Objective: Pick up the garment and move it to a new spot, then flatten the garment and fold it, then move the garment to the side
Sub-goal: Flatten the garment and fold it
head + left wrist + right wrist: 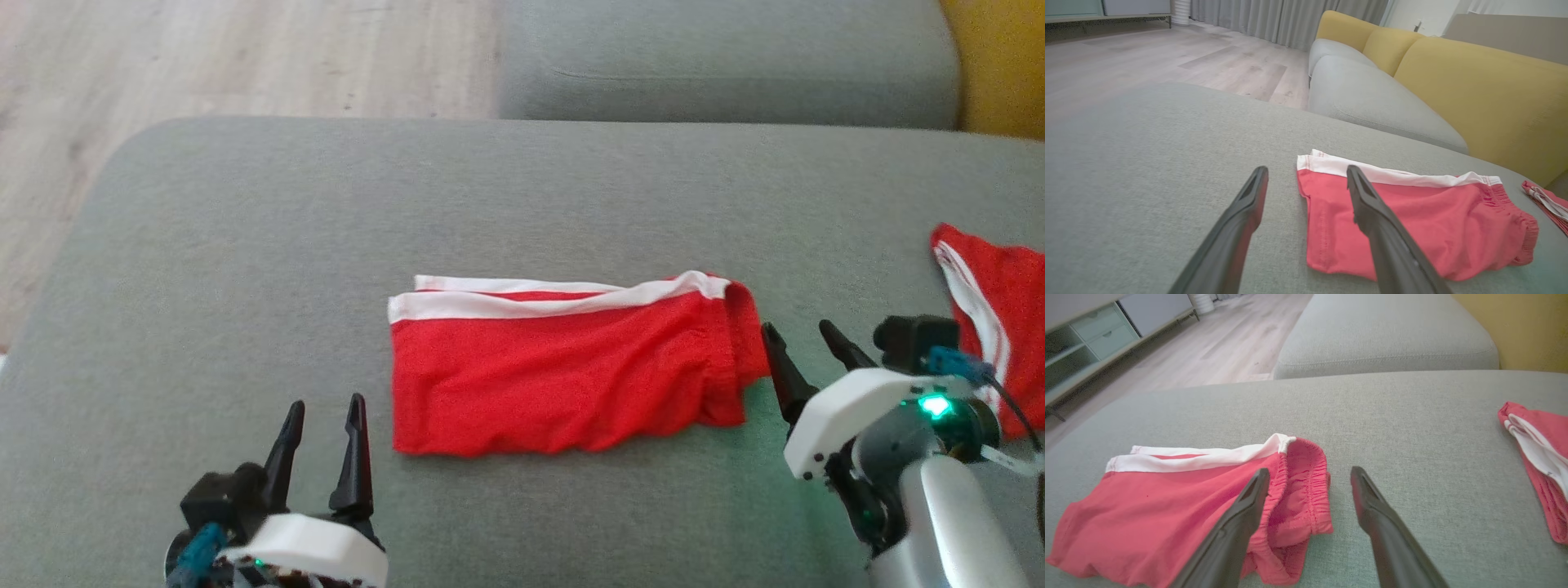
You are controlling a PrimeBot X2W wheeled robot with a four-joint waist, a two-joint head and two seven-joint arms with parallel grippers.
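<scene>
The garment (563, 367) is a pair of red shorts with white trim, lying folded flat in the middle of the grey cushion (245, 245). My left gripper (325, 412) stands open just off its near-left corner, touching nothing. In the left wrist view the garment (1412, 220) lies ahead and to the right of the open left gripper (1306, 173). My right gripper (798, 335) is open beside the elastic waistband end on the right. The right wrist view shows the garment (1167, 510) to the left, its waistband by the right gripper (1309, 473), whose fingers hold nothing.
A second red and white garment (992, 302) lies at the cushion's right edge. Behind is another grey seat (727, 61) and a yellow backrest (1474, 94). Wooden floor (204, 57) lies beyond the cushion's left and far edges.
</scene>
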